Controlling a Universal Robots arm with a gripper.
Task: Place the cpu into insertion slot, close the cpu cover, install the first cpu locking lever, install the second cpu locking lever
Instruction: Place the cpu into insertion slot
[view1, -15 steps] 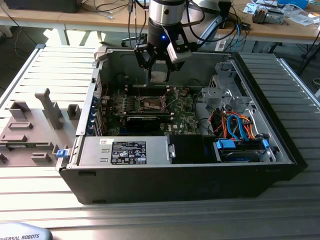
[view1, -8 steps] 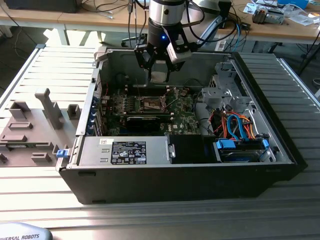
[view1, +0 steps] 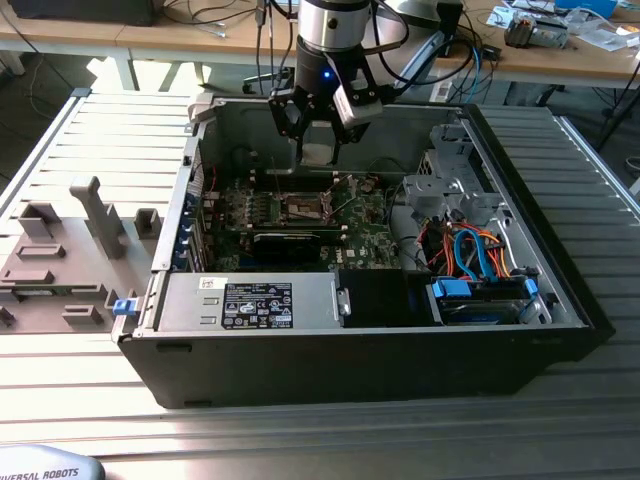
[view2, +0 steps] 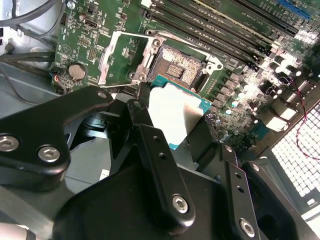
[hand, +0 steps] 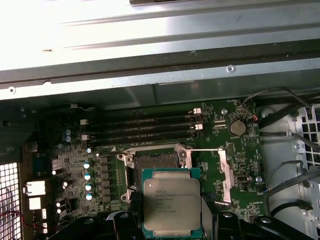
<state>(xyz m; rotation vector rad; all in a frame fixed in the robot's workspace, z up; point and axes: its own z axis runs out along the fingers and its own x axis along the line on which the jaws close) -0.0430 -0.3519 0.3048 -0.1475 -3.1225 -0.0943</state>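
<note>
My gripper (view1: 318, 140) is shut on the cpu (view1: 318, 153), a flat square chip with a dull silver top, and holds it by two opposite edges above the green board inside the open computer case. In the first wrist view the cpu (hand: 171, 205) hangs just short of the insertion slot (hand: 152, 165), whose dark centre lies bare. In the second wrist view black fingers (view2: 142, 112) flank the cpu (view2: 175, 112) beside the insertion slot (view2: 177, 67). The cpu cover (hand: 223, 172), a thin silvery frame, is swung open to one side of the slot, as also seen on the cpu cover (view2: 122, 60).
The slot (view1: 305, 208) has a long black card (view1: 285, 240) in front of it and a grey power supply (view1: 250, 300) nearer the case front. A drive cage with blue and orange cables (view1: 480, 262) fills the exterior view's right. Grey fixtures (view1: 60, 260) lie outside the case.
</note>
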